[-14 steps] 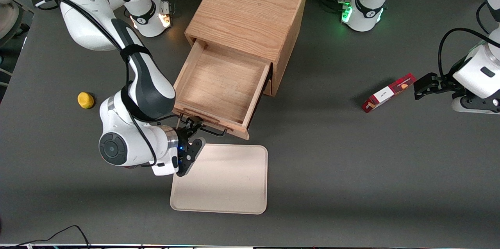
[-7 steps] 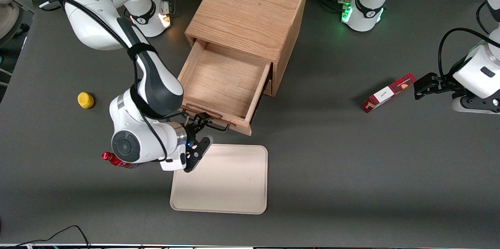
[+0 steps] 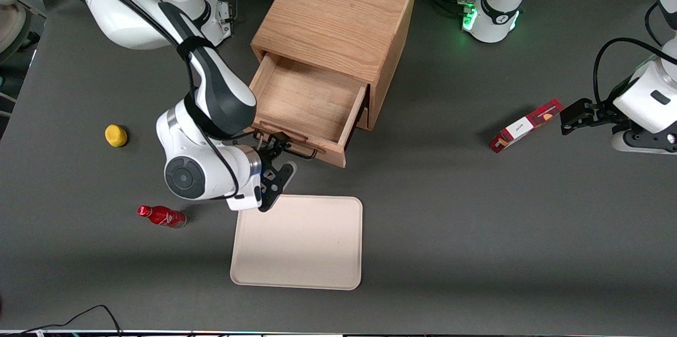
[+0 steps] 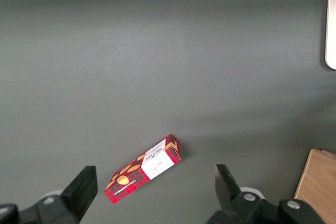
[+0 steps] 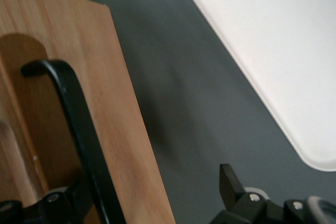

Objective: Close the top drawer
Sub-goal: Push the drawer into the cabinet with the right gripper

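The top drawer (image 3: 304,101) of the light oak cabinet (image 3: 338,14) stands partly open and its inside is empty. Its black wire handle (image 3: 296,153) runs along the front with the raised lip. My right gripper (image 3: 280,160) is open and sits right at the drawer front, by the handle's end nearest the working arm. One finger lies against the front by the handle and the other hangs over the table. The right wrist view shows the drawer front (image 5: 105,103), the handle (image 5: 73,114) and my gripper (image 5: 152,187) straddling the front's edge.
A cream tray (image 3: 307,252) lies on the table nearer the camera than the drawer and also shows in the right wrist view (image 5: 273,51). A red bottle (image 3: 161,216) and a yellow object (image 3: 116,135) lie toward the working arm's end. A red box (image 3: 526,125) lies toward the parked arm's end.
The top drawer has slid farther into the cabinet. My gripper has moved with its front, away from the camera. The red bottle has come into view.
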Available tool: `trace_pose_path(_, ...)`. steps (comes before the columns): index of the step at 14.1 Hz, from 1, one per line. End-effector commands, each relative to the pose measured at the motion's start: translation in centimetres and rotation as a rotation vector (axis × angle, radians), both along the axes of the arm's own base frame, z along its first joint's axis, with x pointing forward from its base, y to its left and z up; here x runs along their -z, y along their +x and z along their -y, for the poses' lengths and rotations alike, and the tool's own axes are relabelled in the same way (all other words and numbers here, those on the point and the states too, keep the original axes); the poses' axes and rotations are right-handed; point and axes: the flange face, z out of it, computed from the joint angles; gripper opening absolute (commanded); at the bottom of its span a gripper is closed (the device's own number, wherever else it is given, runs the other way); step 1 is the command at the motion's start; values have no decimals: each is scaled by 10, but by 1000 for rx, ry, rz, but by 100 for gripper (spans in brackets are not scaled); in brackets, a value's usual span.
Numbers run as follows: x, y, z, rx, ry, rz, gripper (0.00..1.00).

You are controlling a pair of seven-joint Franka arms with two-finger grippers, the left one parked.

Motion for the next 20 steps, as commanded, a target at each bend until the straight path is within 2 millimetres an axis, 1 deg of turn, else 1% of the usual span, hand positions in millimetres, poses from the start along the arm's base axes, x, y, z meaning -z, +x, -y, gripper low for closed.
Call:
trace_pose_path(1,-8,-28,-1,5,-10,-25,100)
trace_pose_path(2,-7,-33,-2,4,-11,-28,100)
trace_pose_path(4,-2,-46,-11,8,12,-29,100)
trace_pose_path(6,2,-56,-16,22,19,-28,100)
trace_pose_path(9,5,-71,-34,57,1,-60,100)
trace_pose_path(10,1,-76,-38,51,4,-59,100)
trace_pose_path(12,-4,-86,-37,45,-5,-59,100)
trace_pose_path(14,-4,-95,-36,42,-15,-66,100)
trace_pose_path(15,-6,-100,-39,42,-6,-66,100)
trace_pose_path(17,-6,-108,-38,44,-8,-55,100)
trace_pose_path(19,-5,-121,-47,52,-17,-57,100)
trace_pose_path(20,-5,-124,-48,57,-22,-56,100)
